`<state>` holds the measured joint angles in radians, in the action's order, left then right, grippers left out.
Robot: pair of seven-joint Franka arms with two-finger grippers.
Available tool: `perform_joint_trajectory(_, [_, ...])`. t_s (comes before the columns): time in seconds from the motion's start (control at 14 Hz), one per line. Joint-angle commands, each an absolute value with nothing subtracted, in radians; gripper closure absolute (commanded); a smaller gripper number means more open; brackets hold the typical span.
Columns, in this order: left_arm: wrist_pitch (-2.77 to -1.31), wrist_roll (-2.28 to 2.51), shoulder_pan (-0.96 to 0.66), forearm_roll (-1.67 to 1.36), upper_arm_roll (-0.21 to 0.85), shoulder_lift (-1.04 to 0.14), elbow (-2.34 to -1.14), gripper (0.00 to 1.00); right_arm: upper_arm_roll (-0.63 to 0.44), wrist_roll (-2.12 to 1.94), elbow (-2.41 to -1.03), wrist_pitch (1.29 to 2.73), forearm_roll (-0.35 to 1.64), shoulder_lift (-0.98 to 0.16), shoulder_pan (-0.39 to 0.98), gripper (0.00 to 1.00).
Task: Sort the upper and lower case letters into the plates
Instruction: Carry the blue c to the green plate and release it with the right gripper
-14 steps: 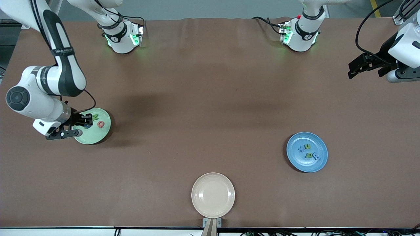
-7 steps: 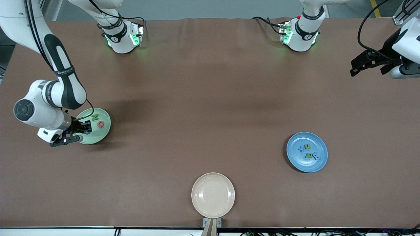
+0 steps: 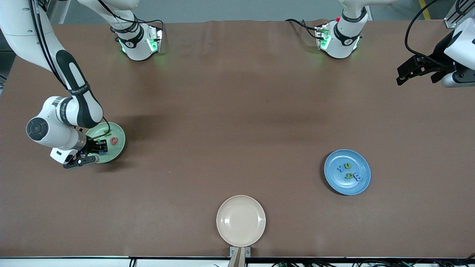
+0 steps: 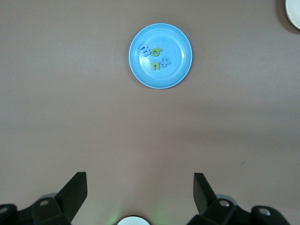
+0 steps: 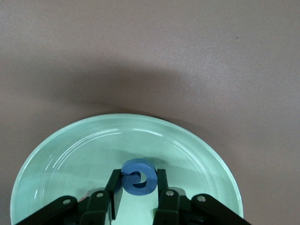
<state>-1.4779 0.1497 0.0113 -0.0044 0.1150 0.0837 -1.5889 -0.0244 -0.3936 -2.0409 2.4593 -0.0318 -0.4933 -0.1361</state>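
Note:
My right gripper (image 3: 100,147) is low over the pale green plate (image 3: 117,150), shut on a blue G (image 5: 138,176) that lies flat between its fingers. I cannot tell whether the G touches the plate (image 5: 84,150). A red Q (image 3: 114,141) lies in the same plate. The blue plate (image 3: 336,181) holds a blue t (image 3: 340,168), a green u (image 3: 348,165), a green g (image 3: 349,175) and a blue m (image 3: 357,177). My left gripper (image 3: 415,80) hangs open and empty, high over the left arm's end of the table. Its wrist view shows the blue plate (image 4: 174,44) far below.
A cream-beige plate (image 3: 241,220) sits empty near the table's front edge, midway between the two coloured plates. The brown table (image 3: 230,122) lies bare between them. Both arm bases stand along the farthest edge.
My right gripper has come down over the pale green plate with the blue G still held. The left gripper rose slightly, then stayed.

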Motion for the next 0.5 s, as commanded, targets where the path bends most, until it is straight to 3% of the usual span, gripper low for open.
perform_joint_trajectory(0.0, [-1.471, 0.124, 0.017, -0.021, 0.112, 0.11, -1.606, 0.0, -0.005, -0.407, -2.04, 2.461, -0.035, -0.495, -0.16, 0.59])
perform_joint_trajectory(0.07, [-1.471, 0.124, 0.017, -0.021, 0.113, 0.11, -1.606, 0.0, -0.005, -0.407, -2.04, 2.453, -0.035, -0.492, -0.156, 0.28])
perform_joint_trajectory(0.14, [-1.471, 0.124, 0.017, -0.021, 0.114, 0.11, -1.608, 0.0, -0.005, -0.405, -2.042, 2.444, -0.035, -0.486, -0.156, 0.11])
perform_joint_trajectory(0.29, [-1.47, 0.124, 0.017, -0.021, 0.114, 0.11, -1.606, 0.0, -0.002, -0.391, -2.045, 2.348, -0.031, -0.436, -0.15, 0.08])
perform_joint_trajectory(0.43, [-1.47, 0.124, 0.017, -0.021, 0.114, 0.11, -1.608, 0.0, 0.0, -0.312, -2.043, 2.162, -0.029, -0.308, -0.124, 0.08])
